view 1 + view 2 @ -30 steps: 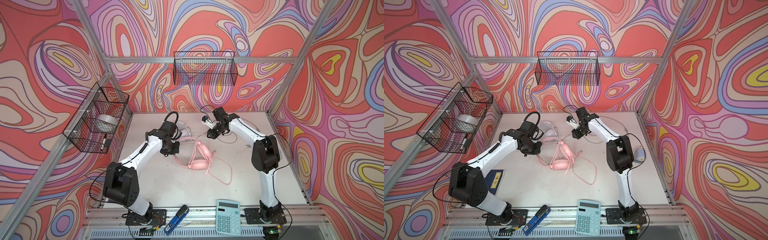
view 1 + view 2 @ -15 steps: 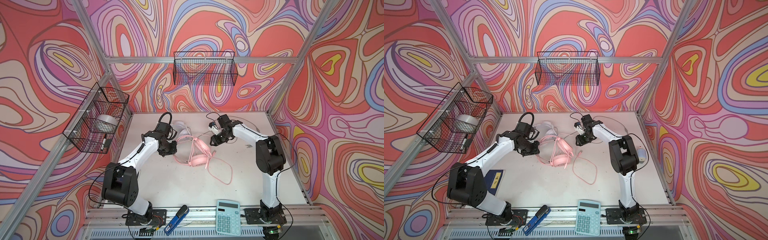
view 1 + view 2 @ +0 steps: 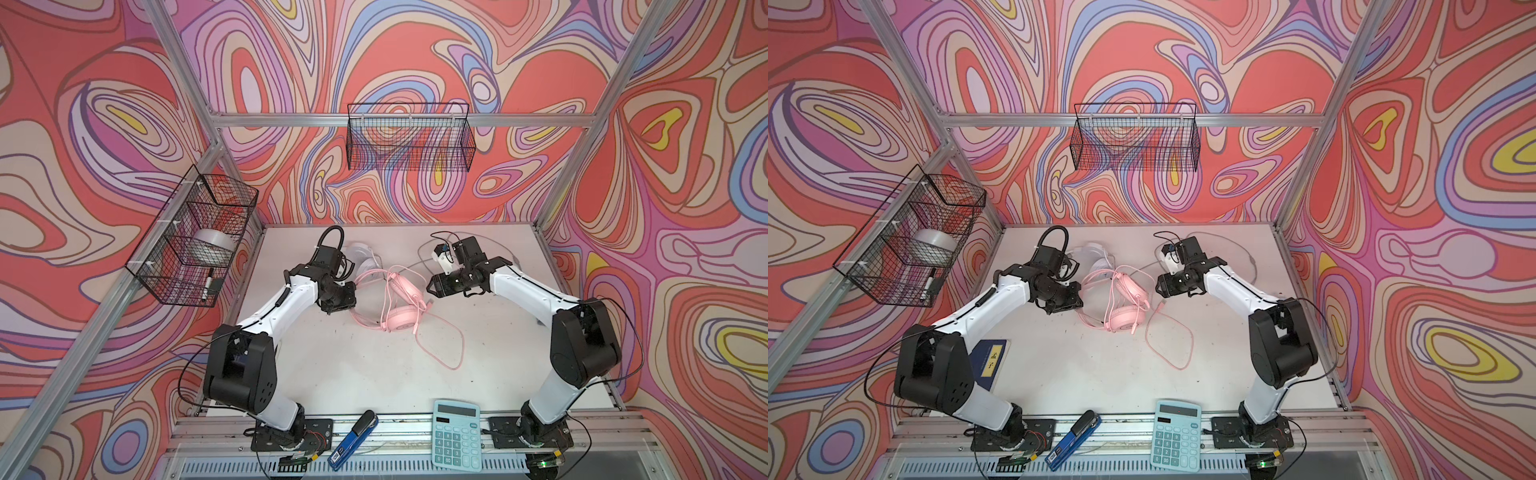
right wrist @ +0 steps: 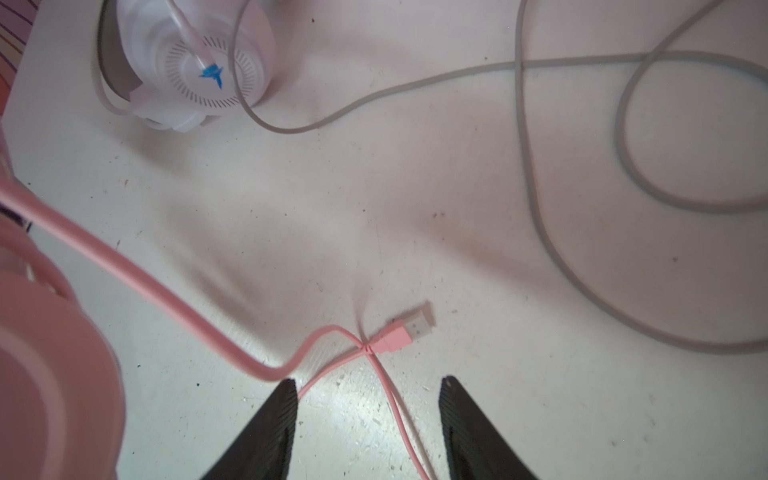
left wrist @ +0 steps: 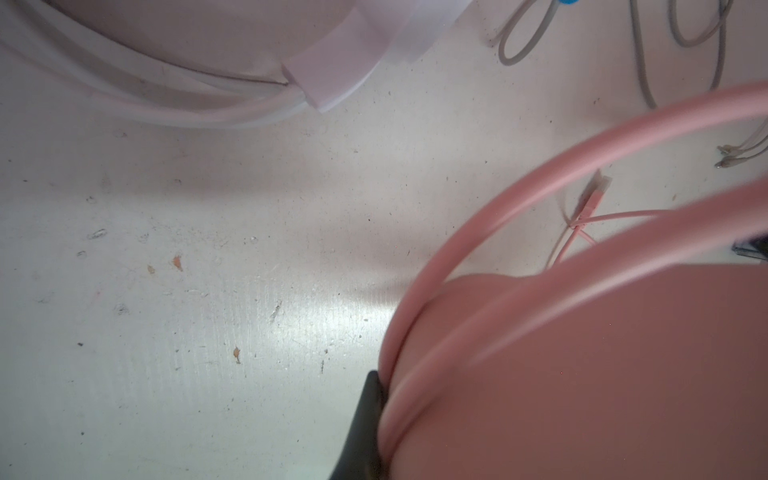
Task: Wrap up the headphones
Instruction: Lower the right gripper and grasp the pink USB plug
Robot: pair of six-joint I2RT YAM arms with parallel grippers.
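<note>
Right wrist view: the right fingers (image 4: 270, 428) stand apart and hold nothing. They hover over the pink cord (image 4: 166, 303) beside its USB plug (image 4: 409, 330), probably to take the loose end for winding.
Left wrist view: the left fingers (image 5: 365, 415) are closed, seemingly pinching the band of the pink headset (image 5: 582, 374), likely to steady it.
Pink headset: mid-desk (image 3: 353, 374), between the arms, with its cord looping toward the near right.
White headset (image 3: 361, 257): far left of the pink one. Its grey cord (image 4: 540, 208) sprawls unwrapped.
Left-wall basket (image 3: 166, 266): holds a tape roll (image 3: 210, 247) and a marker (image 3: 208, 284).
Far-wall basket (image 3: 409, 141): nothing visible inside.
</note>
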